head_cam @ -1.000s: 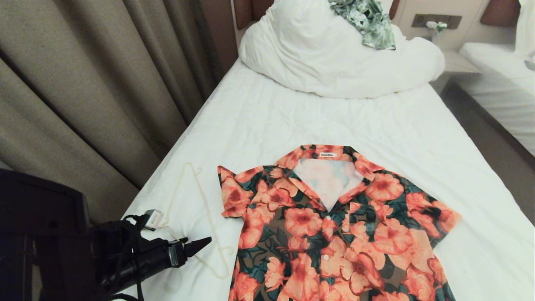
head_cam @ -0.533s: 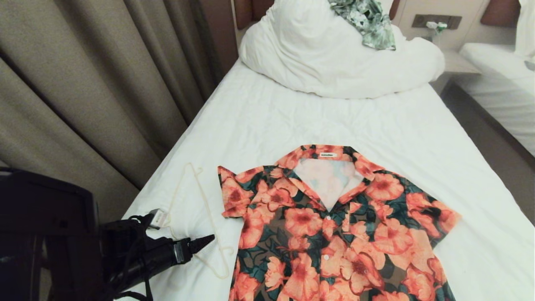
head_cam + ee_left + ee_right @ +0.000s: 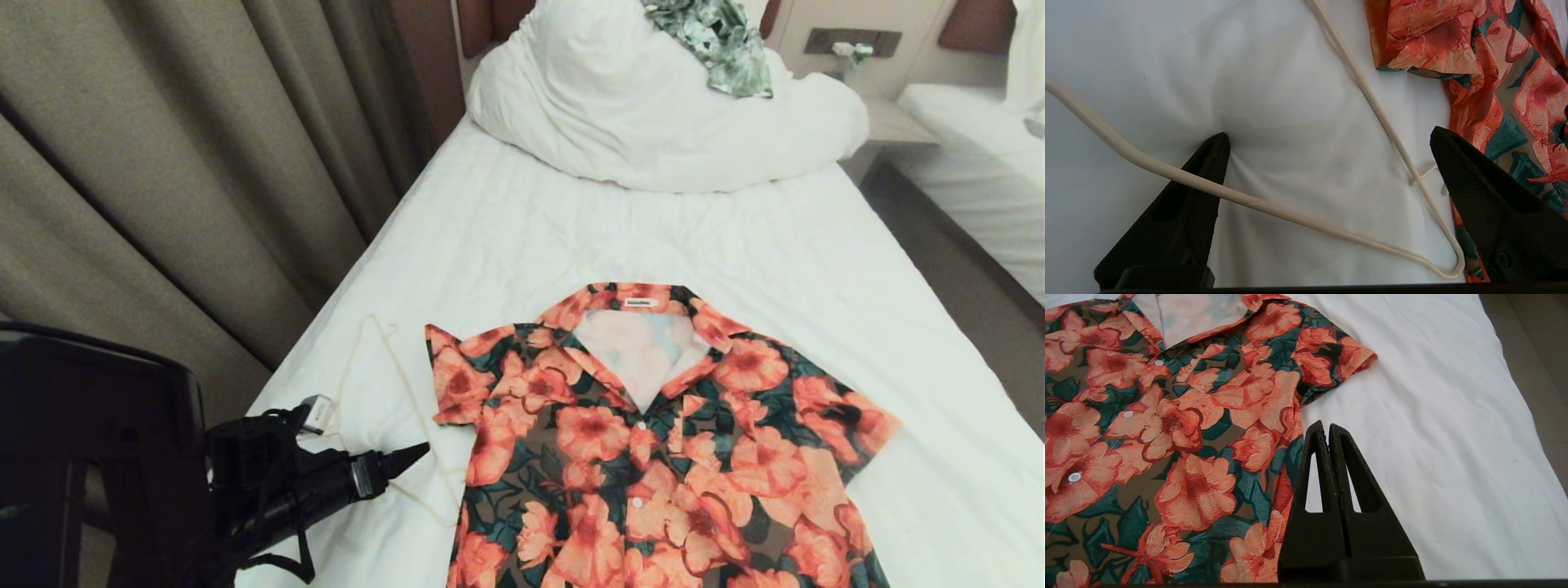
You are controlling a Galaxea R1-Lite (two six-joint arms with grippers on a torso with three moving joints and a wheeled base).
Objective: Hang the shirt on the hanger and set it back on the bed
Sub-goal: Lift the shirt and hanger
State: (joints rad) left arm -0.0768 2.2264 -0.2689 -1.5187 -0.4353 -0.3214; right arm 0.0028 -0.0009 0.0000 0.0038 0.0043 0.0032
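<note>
The shirt (image 3: 653,441) is laid flat and face up on the bed (image 3: 571,237), collar open, just beside the left hand (image 3: 1327,163) on its far side from the curtain. Large orange-coral flowers on dark green and brown are shown, with white buttons and a small white neck label. It is judged soft, light and limp, likely to sag and bunch when lifted; a hold at the collar or a shoulder seam would suit it best.

The hanger (image 3: 1274,208) is seen lying on the sheet between the hand's wide-spread fingers (image 3: 1208,163), with one wire arm crossing over the finger on the curtain side and its lower corner close to the other finger. It is thin, cream-white and stiff, judged light and smooth enough to slip; a pinch on a straight run of wire seems safest. Nothing is gripped yet.

The right hand (image 3: 1327,430) is held shut and empty above the shirt's other side, near its sleeve.
</note>
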